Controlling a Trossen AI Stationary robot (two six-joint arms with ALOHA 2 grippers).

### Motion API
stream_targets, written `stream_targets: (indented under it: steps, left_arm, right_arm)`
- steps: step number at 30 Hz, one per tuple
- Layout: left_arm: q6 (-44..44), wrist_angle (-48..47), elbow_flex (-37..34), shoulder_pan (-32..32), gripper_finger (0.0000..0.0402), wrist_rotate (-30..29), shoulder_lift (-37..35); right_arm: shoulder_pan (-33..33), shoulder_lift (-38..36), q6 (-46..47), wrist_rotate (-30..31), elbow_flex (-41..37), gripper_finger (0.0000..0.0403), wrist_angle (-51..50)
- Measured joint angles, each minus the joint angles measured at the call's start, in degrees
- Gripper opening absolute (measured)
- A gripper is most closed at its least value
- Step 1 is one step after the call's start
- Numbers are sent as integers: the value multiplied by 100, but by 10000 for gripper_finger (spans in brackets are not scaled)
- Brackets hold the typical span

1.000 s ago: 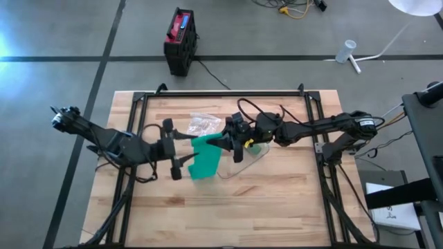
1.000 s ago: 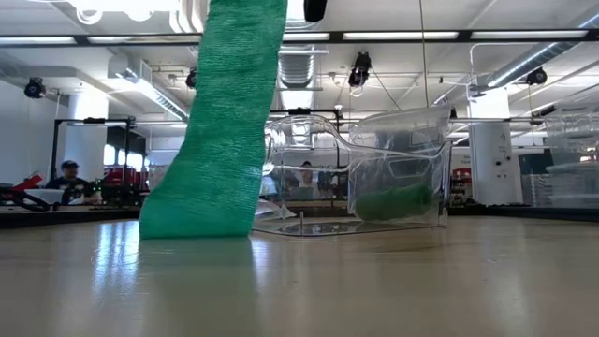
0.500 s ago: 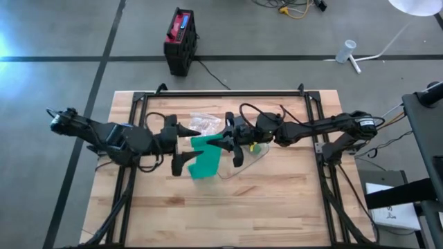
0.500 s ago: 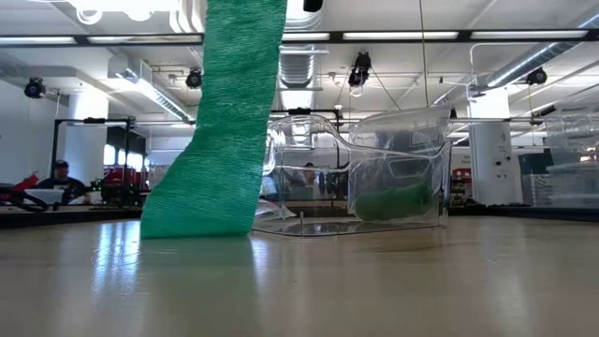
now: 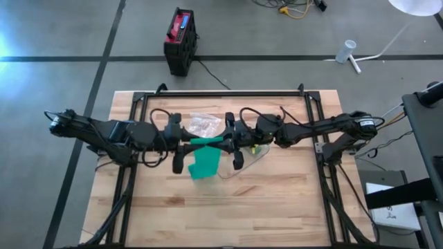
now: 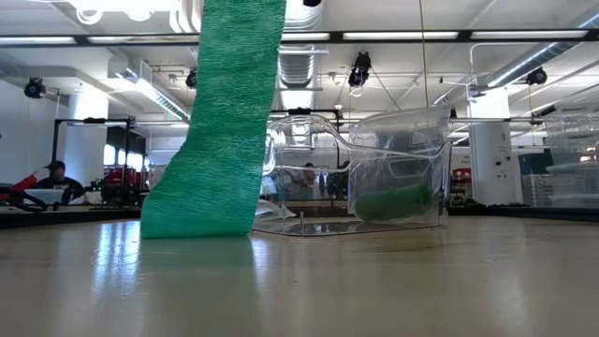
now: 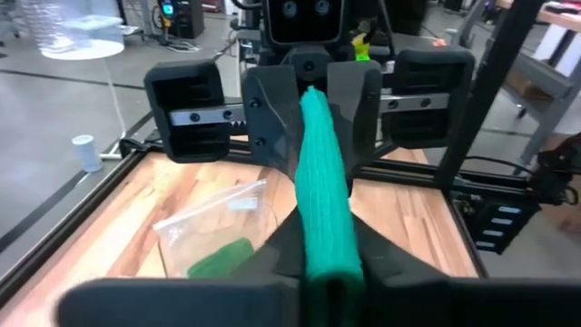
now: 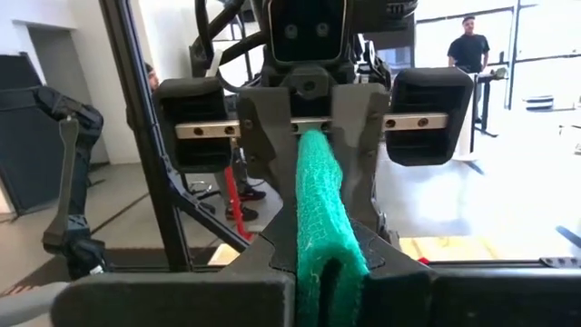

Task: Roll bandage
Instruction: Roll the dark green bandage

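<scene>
Above the table's middle, the green bandage (image 5: 205, 153) is stretched between the two arms, which face each other along the nine-to-three line. The left gripper (image 5: 185, 142) comes in from nine o'clock and the right gripper (image 5: 230, 140) from three o'clock, and both wrist views show each pair of jaws pinched shut on the strip's upper edge, with the other arm's jaws doing the same just beyond. That held span runs short and near level from one gripper to the other; from it the rest of the bandage hangs toward six o'clock and reaches the wooden table (image 5: 277, 207), where its foot stands just beside a clear plastic container (image 6: 374, 178). Neither arm is nearer; rolling likely depends on turning about this shared axis.
</scene>
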Motion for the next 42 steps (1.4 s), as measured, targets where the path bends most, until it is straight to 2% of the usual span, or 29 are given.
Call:
stream_targets:
  steps: [2, 7, 11, 15, 20, 25, 33, 42]
  left_arm:
    - [-1, 2, -4, 0, 16, 80, -40]
    - [4, -20, -9, 3, 26, 106, -122]
    - [274, -77, -9, 2, 9, 77, -153]
    - [612, -108, -9, 7, 10, 274, -155]
    - [1036, -218, -9, 9, 10, 300, -157]
    - [1252, -302, 26, 9, 10, 333, -179]
    - [1242, -1094, 605, 9, 9, 458, 0]
    - [1444, -1513, 1143, 63, 9, 449, 509]
  right_arm:
    - [18, 0, 13, 11, -1, 20, 9]
    - [31, 0, 633, -7, 1, 46, 13]
    - [37, -2, 1629, -48, 1, 94, 98]
    - [46, -2, 2311, -83, 1, 152, 135]
    - [46, -2, 2772, -44, 1, 215, 148]
    - [46, -2, 2924, -22, 1, 257, 147]
    - [29, -2, 3036, -2, 1, 284, 156]
    - [29, -2, 3027, 17, 1, 270, 158]
